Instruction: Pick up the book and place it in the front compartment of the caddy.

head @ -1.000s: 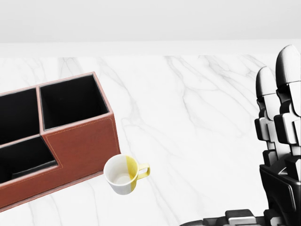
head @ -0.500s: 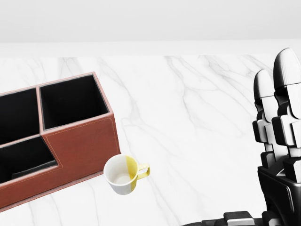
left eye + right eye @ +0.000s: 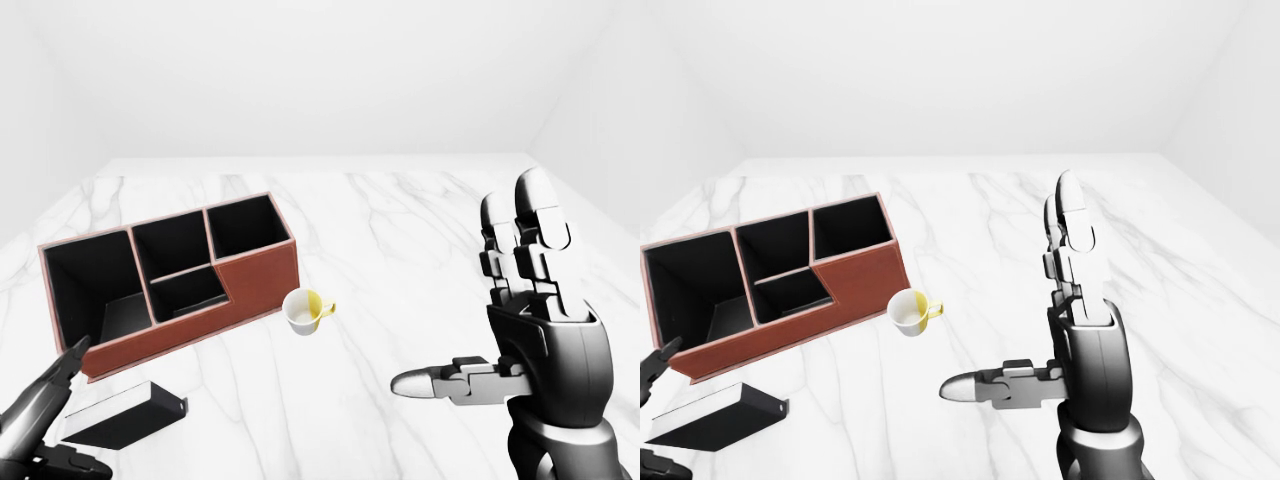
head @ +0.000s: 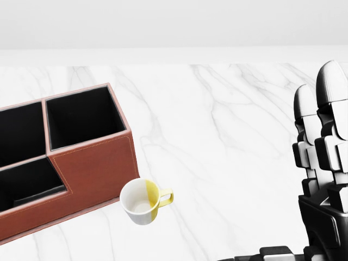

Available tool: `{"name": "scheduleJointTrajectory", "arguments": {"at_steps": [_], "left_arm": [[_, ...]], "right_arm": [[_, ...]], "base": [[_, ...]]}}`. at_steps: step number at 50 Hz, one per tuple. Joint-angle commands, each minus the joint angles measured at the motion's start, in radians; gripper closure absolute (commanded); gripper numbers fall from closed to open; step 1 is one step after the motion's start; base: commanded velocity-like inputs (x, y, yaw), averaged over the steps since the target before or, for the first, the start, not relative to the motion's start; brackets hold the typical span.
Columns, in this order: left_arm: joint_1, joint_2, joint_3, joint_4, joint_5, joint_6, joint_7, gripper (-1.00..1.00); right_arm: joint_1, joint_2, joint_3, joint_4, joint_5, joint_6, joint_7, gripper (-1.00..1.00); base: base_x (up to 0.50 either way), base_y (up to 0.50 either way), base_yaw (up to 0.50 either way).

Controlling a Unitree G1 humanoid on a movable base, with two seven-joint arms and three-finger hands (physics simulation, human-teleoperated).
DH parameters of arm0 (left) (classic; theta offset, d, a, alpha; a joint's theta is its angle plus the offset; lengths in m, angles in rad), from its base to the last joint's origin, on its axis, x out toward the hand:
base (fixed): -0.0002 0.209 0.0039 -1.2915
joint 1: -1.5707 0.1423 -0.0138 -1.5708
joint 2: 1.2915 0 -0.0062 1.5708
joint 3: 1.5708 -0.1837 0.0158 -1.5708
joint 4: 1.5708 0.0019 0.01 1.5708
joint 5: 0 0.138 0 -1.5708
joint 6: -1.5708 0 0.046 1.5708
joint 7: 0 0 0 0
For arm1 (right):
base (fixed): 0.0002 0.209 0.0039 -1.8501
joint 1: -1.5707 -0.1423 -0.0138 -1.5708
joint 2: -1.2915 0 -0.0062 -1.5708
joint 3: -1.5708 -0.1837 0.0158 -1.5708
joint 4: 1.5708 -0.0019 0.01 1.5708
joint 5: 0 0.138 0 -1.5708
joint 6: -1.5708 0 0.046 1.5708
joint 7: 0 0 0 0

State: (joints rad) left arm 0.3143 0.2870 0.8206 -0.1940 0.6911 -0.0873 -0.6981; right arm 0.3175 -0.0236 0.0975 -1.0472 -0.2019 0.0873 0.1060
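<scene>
Both hands' fingers spread wide; book (image 3: pixel 125 414) lies just beside left fingers (image 3: pixel 62 367).

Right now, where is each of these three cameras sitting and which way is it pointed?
Head view: on the robot's head, tilted down at the marble table, caddy and mug; right hand at its right edge.
Left-eye view: on the head, wider; adds the book and left hand at lower left.
Right-eye view: paired with it, nearly the same picture; right hand near centre.
All three share caddy, mug and right hand.
</scene>
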Motion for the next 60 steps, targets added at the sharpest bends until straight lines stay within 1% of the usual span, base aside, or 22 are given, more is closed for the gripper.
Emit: {"name": "scheduleJointTrajectory", "arguments": {"at_steps": [1,3,4,12,25,32,45,48,51,60], "left_arm": [[-0.069,0.045,-0.069,0.222,0.060,0.000,0.000,-1.00],[-0.071,0.050,-0.073,0.223,0.058,0.000,0.000,-1.00],[-0.069,0.046,-0.077,0.213,0.042,0.000,0.000,-1.00],[-0.070,0.050,-0.083,0.214,0.050,0.000,0.000,-1.00],[-0.058,0.050,-0.105,0.247,0.078,0.000,0.000,-1.00],[-0.043,0.048,-0.113,0.284,0.116,0.000,0.000,-1.00],[-0.033,0.044,-0.134,0.295,0.142,0.000,0.000,-1.00],[-0.037,0.048,-0.133,0.294,0.140,0.000,0.000,-1.00],[-0.040,0.056,-0.139,0.323,0.165,0.000,0.000,-1.00],[-0.037,0.059,-0.149,0.324,0.154,0.000,0.000,-1.00]], "right_arm": [[-0.042,0.011,-0.041,0.023,0.034,0.000,0.002,-1.00],[-0.044,0.011,-0.043,0.023,0.034,0.000,0.003,-1.00],[-0.044,0.011,-0.043,0.022,0.034,0.000,0.004,-1.00],[-0.057,0.012,-0.042,0.037,0.031,0.000,0.004,-1.00],[-0.043,0.013,-0.045,0.032,0.032,0.000,0.003,-1.00],[-0.042,0.016,-0.058,0.025,0.038,0.000,0.007,-1.00],[-0.024,0.019,-0.057,0.031,0.041,0.000,0.002,-1.00],[-0.030,0.018,-0.055,0.028,0.039,0.000,0.001,-1.00],[-0.028,0.019,-0.052,0.039,0.041,0.000,-0.002,-1.00],[-0.027,0.017,-0.053,0.036,0.044,0.000,-0.005,-1.00]], "base": [[0.00,0.00,0.00],[0.00,0.00,0.00],[0.00,0.00,0.00],[0.00,0.00,0.00],[0.00,0.00,0.00],[0.00,0.00,0.00],[0.00,0.00,0.00],[0.00,0.00,0.00],[0.00,0.00,0.00],[0.00,0.00,0.00]]}}
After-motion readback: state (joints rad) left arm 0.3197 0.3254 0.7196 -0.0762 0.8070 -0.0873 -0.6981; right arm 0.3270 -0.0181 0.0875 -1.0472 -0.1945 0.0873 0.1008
